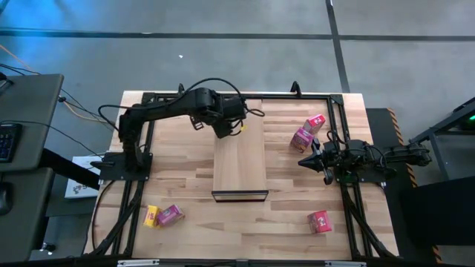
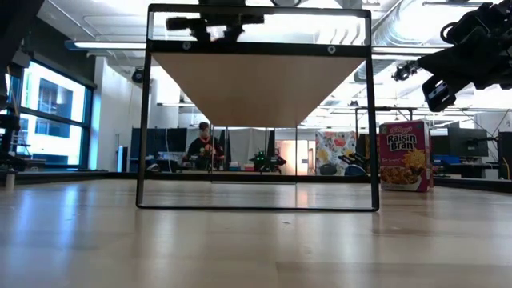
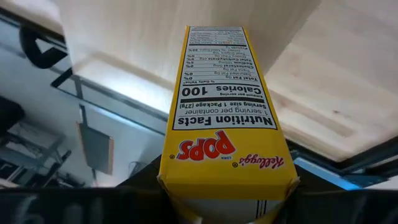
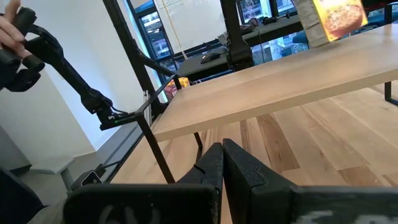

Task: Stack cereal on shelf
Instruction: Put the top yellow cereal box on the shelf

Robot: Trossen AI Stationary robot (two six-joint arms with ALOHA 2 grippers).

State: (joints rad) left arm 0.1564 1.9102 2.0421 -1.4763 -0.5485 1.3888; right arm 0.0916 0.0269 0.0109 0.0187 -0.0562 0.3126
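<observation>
My left gripper (image 1: pixel 231 126) is over the far end of the shelf (image 1: pixel 240 167), a pale board on a black frame, and is shut on a yellow Pops cereal box (image 3: pixel 224 118). My right gripper (image 4: pixel 222 163) hovers shut and empty to the right of the shelf, near a magenta box (image 1: pixel 302 139) and a pink-red box (image 1: pixel 316 122) lying on the table. A red box (image 1: pixel 319 221) lies near right. A yellow box (image 1: pixel 151 216) and a pink box (image 1: pixel 171 215) lie near left. In the low view the shelf (image 2: pixel 256 88) shows from below. My left gripper holds the yellow box by the end nearest the wrist (image 3: pixel 224 190); the picture's edge and the box hide the fingers. The box sticks out ahead of the gripper, nutrition panel facing the camera, over the shelf's far end. Whether it touches the board cannot be told.
The shelf's black frame (image 2: pixel 148 120) stands around the table's middle, with posts (image 4: pixel 155 149) beside my right gripper. A Raisin Bran box (image 2: pixel 404 156) stands upright on the right. A person (image 2: pixel 204 148) sits in the room beyond. Bare tabletop (image 1: pixel 245 222) lies in front of the shelf.
</observation>
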